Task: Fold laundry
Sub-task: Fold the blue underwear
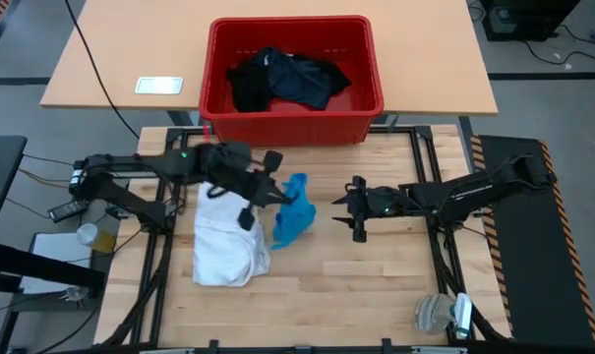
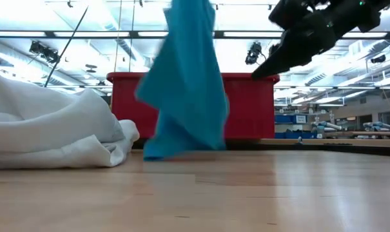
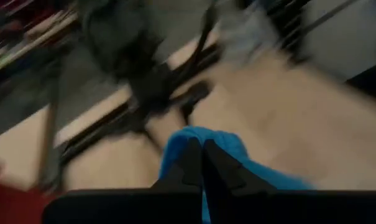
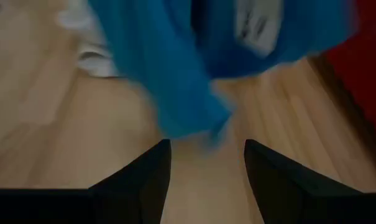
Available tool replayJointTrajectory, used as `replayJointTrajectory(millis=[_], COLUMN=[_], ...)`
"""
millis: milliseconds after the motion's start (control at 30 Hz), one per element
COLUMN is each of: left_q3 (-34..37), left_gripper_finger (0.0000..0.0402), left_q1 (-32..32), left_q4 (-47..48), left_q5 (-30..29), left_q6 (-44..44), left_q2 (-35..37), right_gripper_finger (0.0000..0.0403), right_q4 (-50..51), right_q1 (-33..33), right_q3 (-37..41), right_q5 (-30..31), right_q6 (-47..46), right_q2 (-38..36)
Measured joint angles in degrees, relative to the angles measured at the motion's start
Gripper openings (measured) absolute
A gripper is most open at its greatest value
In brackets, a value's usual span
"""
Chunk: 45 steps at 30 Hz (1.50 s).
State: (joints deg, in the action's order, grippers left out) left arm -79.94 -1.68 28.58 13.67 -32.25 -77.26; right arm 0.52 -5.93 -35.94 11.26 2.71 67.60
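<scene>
The bright blue piece (image 1: pixel 295 218) hangs from my left gripper (image 1: pixel 280 192) near the table's middle, which is shut on it. In the low view the blue piece (image 2: pixel 185 84) drops from above the picture. The white shirt (image 1: pixel 228 244) lies bunched on the table just left of it, partly under my left arm. My right gripper (image 1: pixel 357 210) is open, hovering a short way right of the blue piece and pointing at it; its wrist view shows the blue piece (image 4: pixel 175 62) just beyond the gripper (image 4: pixel 206 165). Black garments (image 1: pixel 289 79) lie in the red crate. My left gripper pinches the blue piece between its two shut fingers (image 3: pixel 189 163) at an upper bunched part (image 3: pixel 194 138); one layer or several, I cannot tell. The cloth hangs slack below the fingers, and its lower end (image 2: pixel 172 149) seems to touch the table.
The red crate (image 1: pixel 368 61) stands past the table's far edge, on a second table that also bears a small white device (image 1: pixel 159 85). A grey-white bundle (image 1: pixel 438 313) lies at the near right corner. Bare wood (image 1: pixel 346 285) lies toward the near edge.
</scene>
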Motion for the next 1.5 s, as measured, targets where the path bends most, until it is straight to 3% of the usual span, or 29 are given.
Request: replayJointTrajectory(millis=[133, 200, 333, 500, 667, 833, 1000, 1200, 1333, 1500], left_q3=[-5.9, -6.1, -5.8, -5.8, -5.8, -5.8, -5.8, -5.8, -5.8, -5.8], left_gripper_finger=[0.0002, 0.0002, 0.0002, 0.0002, 0.0002, 0.0002, 0.0002, 0.0002, 0.0002, 0.0002], left_q1=[-1.9, -2.1, -0.7, 0.6, 1.3, 1.6, 1.9, 1.9, 1.9, 1.9], left_q4=[8.5, 10.4, 11.6, 11.4, 11.1, 11.1, 11.1, 11.2, 11.2, 10.8], left_q5=[14.0, 16.3, 16.4, 15.5, 14.2, 14.1, 14.0, 14.0, 14.0, 14.0], left_q6=[5.6, 8.4, 8.7, 9.5, 9.7, 9.3, 8.8, 8.6, 8.5, 8.0], left_q2=[-1.8, -2.6, -3.4, -3.8, -3.8, -3.8, -3.8, -3.8, -3.8, -3.8], right_gripper_finger=[0.021, 0.021, 0.021, 0.021, 0.021, 0.021, 0.021, 0.021, 0.021, 0.0207], right_q4=[-0.1, -2.4, -8.4, -11.9, -17.5, -19.1, -20.3, -18.6, -19.8, -23.2], right_q1=[1.0, 2.6, 3.6, 2.4, 1.8, 1.7, 1.0, 2.3, 3.9, 6.1], right_q3=[0.8, 1.0, 1.2, 0.5, 0.1, 0.2, 0.2, 0.2, 0.2, 0.2], right_q5=[-2.0, -5.9, -11.8, -14.6, -22.7, -25.6, -22.0, -18.8, -21.8, -26.4], right_q6=[1.8, 1.4, 1.4, 2.7, -2.2, -4.0, -1.8, 2.7, 4.8, 4.5], right_q2=[0.1, 1.7, 4.9, 6.5, 8.4, 12.9, 13.8, 7.8, 6.4, 10.2])
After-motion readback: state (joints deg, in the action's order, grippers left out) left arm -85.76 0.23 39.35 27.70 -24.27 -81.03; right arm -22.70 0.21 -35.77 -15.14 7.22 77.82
